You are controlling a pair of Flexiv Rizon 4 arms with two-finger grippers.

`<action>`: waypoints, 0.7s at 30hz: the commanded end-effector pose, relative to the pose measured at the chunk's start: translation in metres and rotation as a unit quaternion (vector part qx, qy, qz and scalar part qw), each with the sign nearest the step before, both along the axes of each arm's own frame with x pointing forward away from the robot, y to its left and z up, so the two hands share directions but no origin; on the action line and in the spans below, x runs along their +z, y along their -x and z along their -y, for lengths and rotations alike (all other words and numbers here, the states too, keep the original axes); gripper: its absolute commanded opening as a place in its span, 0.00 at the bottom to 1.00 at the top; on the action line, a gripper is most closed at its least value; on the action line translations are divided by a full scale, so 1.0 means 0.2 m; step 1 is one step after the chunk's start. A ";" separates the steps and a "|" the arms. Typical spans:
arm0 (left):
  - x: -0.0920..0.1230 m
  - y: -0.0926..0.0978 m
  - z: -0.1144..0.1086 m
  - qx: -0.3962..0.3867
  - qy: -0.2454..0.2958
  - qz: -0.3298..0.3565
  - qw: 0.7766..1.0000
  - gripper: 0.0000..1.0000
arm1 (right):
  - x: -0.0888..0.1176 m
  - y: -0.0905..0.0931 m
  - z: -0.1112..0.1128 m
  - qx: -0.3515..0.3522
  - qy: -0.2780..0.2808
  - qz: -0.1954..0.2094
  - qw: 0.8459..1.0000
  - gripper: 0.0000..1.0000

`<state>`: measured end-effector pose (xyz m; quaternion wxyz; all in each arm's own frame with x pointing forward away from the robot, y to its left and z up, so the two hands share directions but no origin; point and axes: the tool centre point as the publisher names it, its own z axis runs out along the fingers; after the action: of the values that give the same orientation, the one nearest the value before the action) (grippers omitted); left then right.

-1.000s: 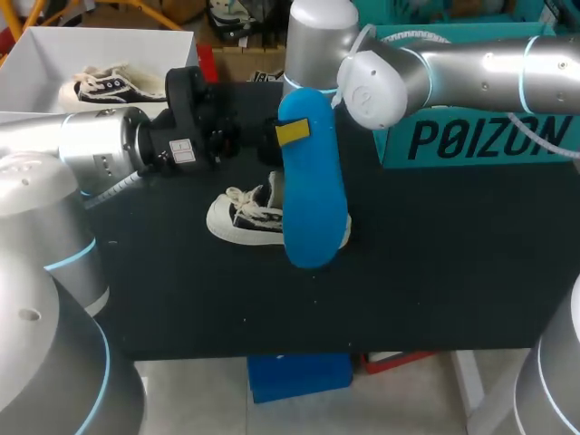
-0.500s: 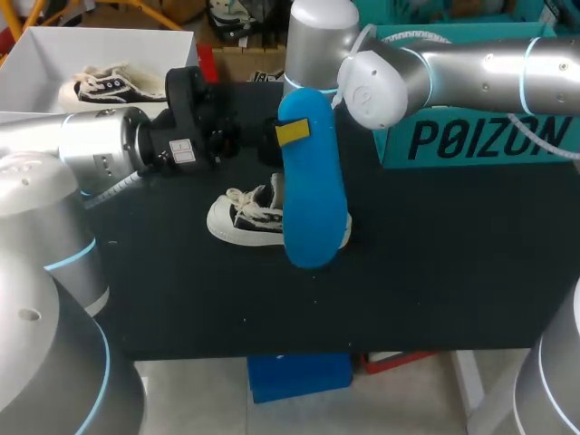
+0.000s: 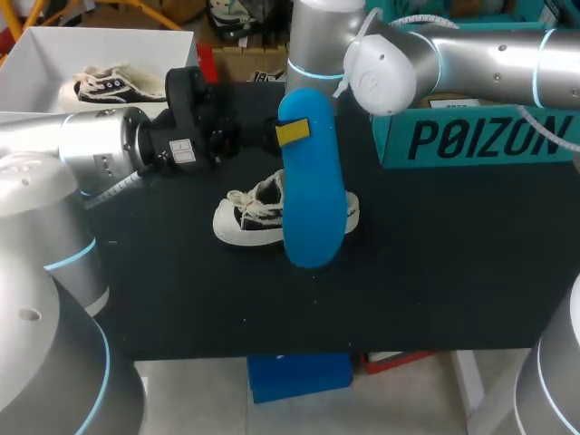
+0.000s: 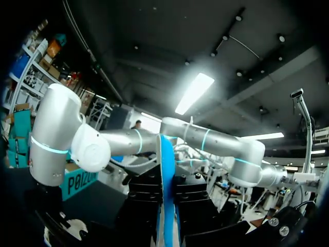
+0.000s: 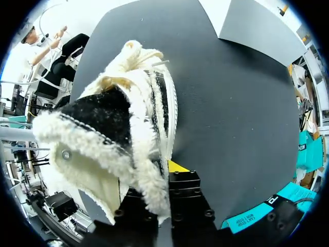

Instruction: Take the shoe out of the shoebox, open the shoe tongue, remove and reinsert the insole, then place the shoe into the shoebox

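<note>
A black and cream sneaker [image 3: 249, 216] with white laces stands upright on the black table, partly behind a blue insole [image 3: 310, 181]. My left gripper [image 3: 288, 134] holds that insole upright above the shoe. The left wrist view shows the insole [image 4: 165, 164] edge-on, with the left gripper [image 4: 165, 206] shut on it. My right arm [image 3: 453, 54] comes down behind the insole, which hides its gripper from the head camera. In the right wrist view the right gripper [image 5: 162, 200] is shut on the fleece-lined collar of the sneaker [image 5: 118, 118].
A white shoebox [image 3: 36, 54] at the far left holds a second sneaker [image 3: 109, 83]. A teal box [image 3: 471, 136] stands at the far right. The black table top [image 3: 435, 272] lies bare in front of and to the right of the shoe.
The sneaker has shifted slightly to the right and its heel has lifted a little. My right arm's elbow has risen. The left arm and the insole have stayed put.
</note>
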<state>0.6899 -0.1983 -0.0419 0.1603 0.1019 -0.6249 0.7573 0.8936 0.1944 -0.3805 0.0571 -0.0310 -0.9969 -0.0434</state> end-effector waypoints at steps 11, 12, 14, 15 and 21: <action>0.00 0.00 0.01 0.003 0.000 0.000 1.000 0.00 | 0.27 -0.01 0.00 -0.127 0.062 0.110 0.984 0.00; 0.00 0.00 0.01 0.003 0.000 0.000 1.000 0.00 | 0.27 -0.01 0.00 -0.144 0.071 0.115 0.980 0.00; 0.00 0.00 0.01 0.003 0.000 0.000 1.000 0.00 | 0.27 -0.04 0.00 -0.190 0.095 0.125 0.969 0.00; 0.00 0.00 0.01 0.003 0.000 0.000 1.000 0.00 | 0.27 -0.05 0.01 -0.211 0.102 0.129 0.964 0.00; 0.00 0.00 0.01 0.003 0.000 0.000 1.000 0.00 | 0.24 -0.08 0.03 -0.332 0.151 0.128 0.922 0.00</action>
<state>0.6899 -0.1983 -0.0419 0.1603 0.1019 -0.6249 0.7573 0.9061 0.1806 -0.3320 -0.0832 -0.2682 -0.9590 0.0374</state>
